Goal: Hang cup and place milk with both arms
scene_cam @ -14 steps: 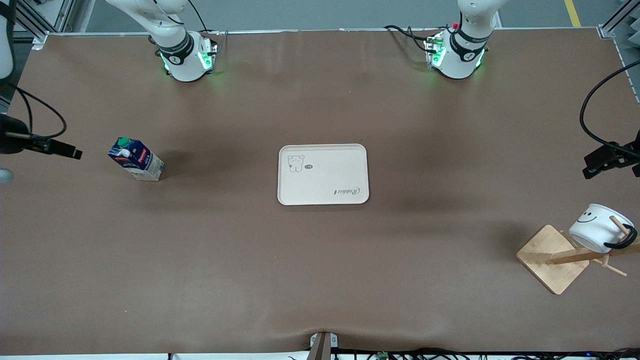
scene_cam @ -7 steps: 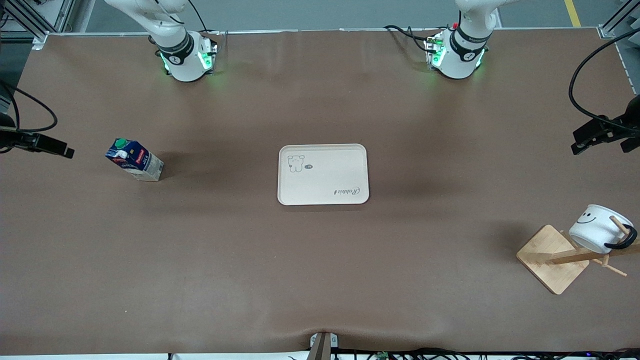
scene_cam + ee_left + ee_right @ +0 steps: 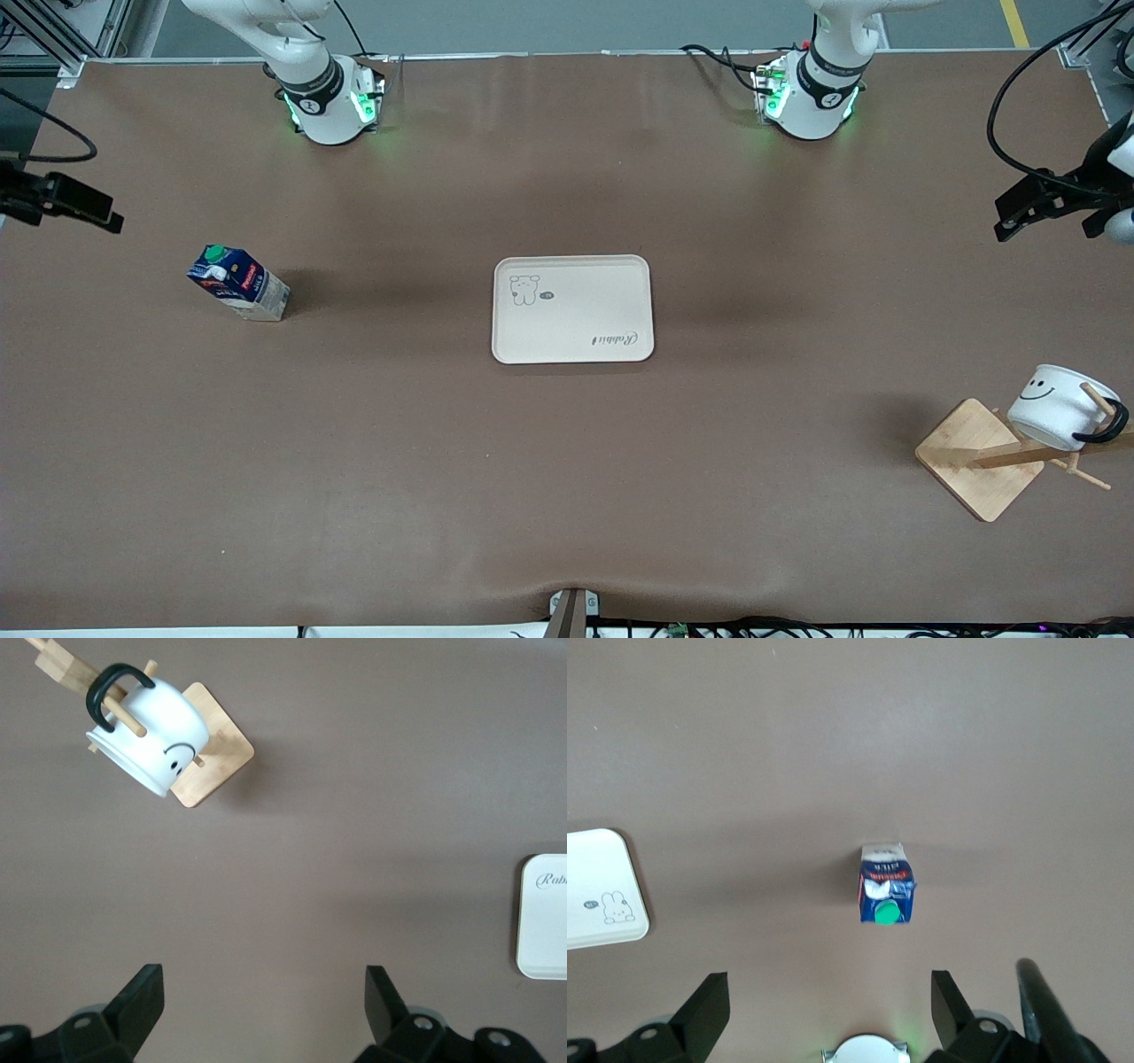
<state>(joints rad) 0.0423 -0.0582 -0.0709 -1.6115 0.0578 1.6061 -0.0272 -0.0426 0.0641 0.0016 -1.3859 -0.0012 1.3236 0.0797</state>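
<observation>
The cup [image 3: 1057, 406] hangs on the wooden rack [image 3: 979, 458] at the left arm's end of the counter [image 3: 567, 487]; the milk [image 3: 237, 283] stands off the tray [image 3: 573, 309], toward the right arm's end. Both the left claw [image 3: 264, 999] and right claw [image 3: 830, 999] hover spread wide and empty. Judged next: the right claw keeps drawing back up and away from the carton.

We see a cream tray [image 3: 573, 308] with a small cartoon animal and script lettering printed on it, lying flat on the brown table [image 3: 567, 461] between the two grippers. A bamboo stand [image 3: 979, 458] sits nearest the left gripper.
</observation>
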